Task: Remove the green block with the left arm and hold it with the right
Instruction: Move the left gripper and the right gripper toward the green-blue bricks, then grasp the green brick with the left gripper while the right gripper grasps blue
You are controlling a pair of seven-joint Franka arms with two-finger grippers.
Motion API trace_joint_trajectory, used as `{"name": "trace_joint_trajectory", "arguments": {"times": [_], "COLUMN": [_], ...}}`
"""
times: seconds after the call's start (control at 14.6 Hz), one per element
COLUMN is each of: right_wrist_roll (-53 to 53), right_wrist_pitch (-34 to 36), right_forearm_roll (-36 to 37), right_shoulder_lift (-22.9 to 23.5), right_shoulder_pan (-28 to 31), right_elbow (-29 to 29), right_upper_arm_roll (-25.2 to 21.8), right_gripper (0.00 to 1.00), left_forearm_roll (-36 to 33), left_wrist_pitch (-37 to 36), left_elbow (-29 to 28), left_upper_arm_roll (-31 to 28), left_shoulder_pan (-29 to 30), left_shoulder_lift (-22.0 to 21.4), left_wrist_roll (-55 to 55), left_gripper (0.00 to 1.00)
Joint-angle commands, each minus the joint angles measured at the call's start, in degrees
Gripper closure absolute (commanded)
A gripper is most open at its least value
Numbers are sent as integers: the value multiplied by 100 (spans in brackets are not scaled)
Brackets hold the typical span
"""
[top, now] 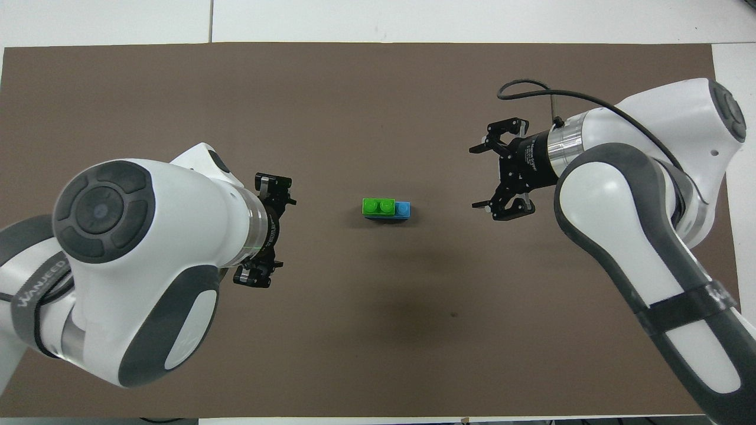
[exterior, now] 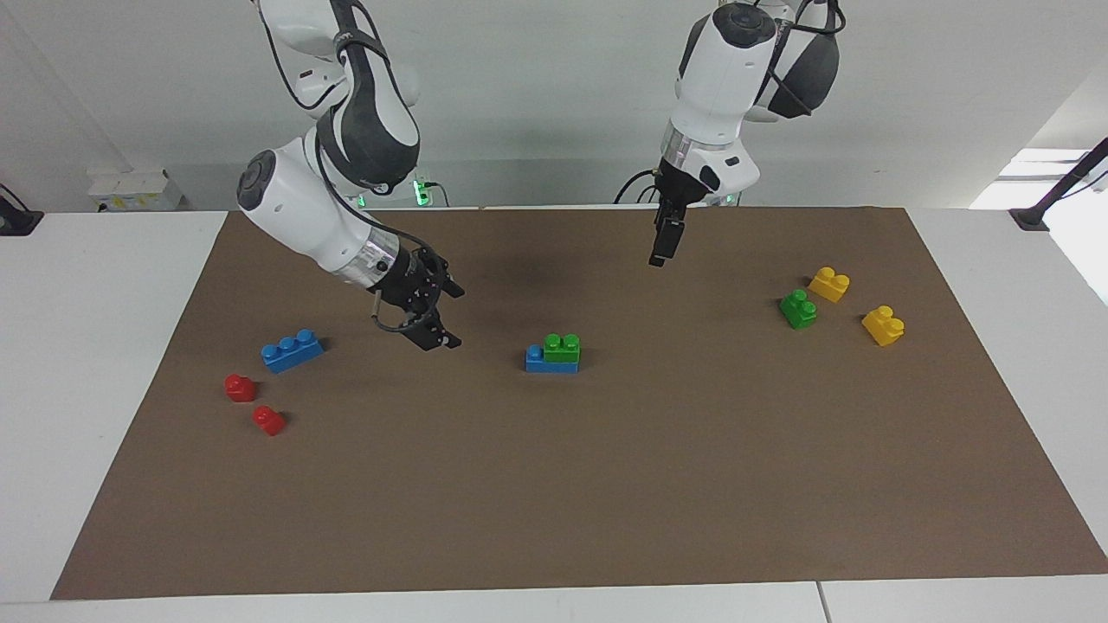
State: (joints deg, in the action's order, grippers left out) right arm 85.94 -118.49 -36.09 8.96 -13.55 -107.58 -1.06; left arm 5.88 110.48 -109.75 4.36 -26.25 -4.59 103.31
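Observation:
The green block [exterior: 563, 346] [top: 378, 206], bright green with two studs, sits on a blue brick [exterior: 549, 364] [top: 403, 210] in the middle of the brown mat [exterior: 606, 484]. My right gripper [exterior: 450, 316] [top: 489, 170], on the arm with the silver wrist ring, is open and empty. It hangs high over bare mat beside the stack, toward the right arm's end. My left gripper [exterior: 662, 247] [top: 264, 231] points down, raised over bare mat toward the left arm's end. Its fingers stand apart in the overhead view and hold nothing. Neither gripper touches the stack.
A blue three-stud brick [exterior: 293, 350] and two red blocks [exterior: 240, 387] [exterior: 269, 420] lie toward the right arm's end. A darker green brick [exterior: 798, 309] and two yellow bricks [exterior: 829, 284] [exterior: 883, 325] lie toward the left arm's end.

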Motion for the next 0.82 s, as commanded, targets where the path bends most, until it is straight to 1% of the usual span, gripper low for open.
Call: {"name": "trace_joint_trajectory", "arguments": {"times": [0.0,0.14,0.27,0.41,0.48,0.55,0.68,0.75], "right_wrist_roll": [-7,-7,-7,10,2,-7,2,2], "right_wrist_pitch": [-402,-639,-850,-1114,-1193,-1246,-1501,-1519], "right_forearm_roll": [-161,-302,-346,-478,-522,-557,-653,-715], "right_shoulder_lift": [-53,-26,61,114,158,228,246,246], "right_shoulder_pan": [-95,-236,-393,-517,-552,-596,-614,-631], "right_elbow": [-360,-492,-545,-598,-607,-607,-694,-712], "right_upper_arm_roll": [10,10,10,10,10,10,10,10], "right_gripper": [5,5,5,4,4,4,4,4], "left_forearm_roll": [80,80,80,36,19,10,-43,-95], "left_wrist_pitch": [333,631,842,870,896,957,1167,1299], "left_elbow": [23,50,85,365,488,559,594,656], "left_upper_arm_roll": [-93,-102,-93,-102,-102,-102,-102,-102], "left_shoulder_pan": [-248,-441,-477,-661,-679,-705,-723,-749], "left_shoulder_lift": [334,589,748,1177,1319,1433,1591,1697], "left_wrist_roll": [522,856,1068,1270,1375,1489,1665,1779], "left_gripper": [0,0,0,0,0,0,0,0]}}
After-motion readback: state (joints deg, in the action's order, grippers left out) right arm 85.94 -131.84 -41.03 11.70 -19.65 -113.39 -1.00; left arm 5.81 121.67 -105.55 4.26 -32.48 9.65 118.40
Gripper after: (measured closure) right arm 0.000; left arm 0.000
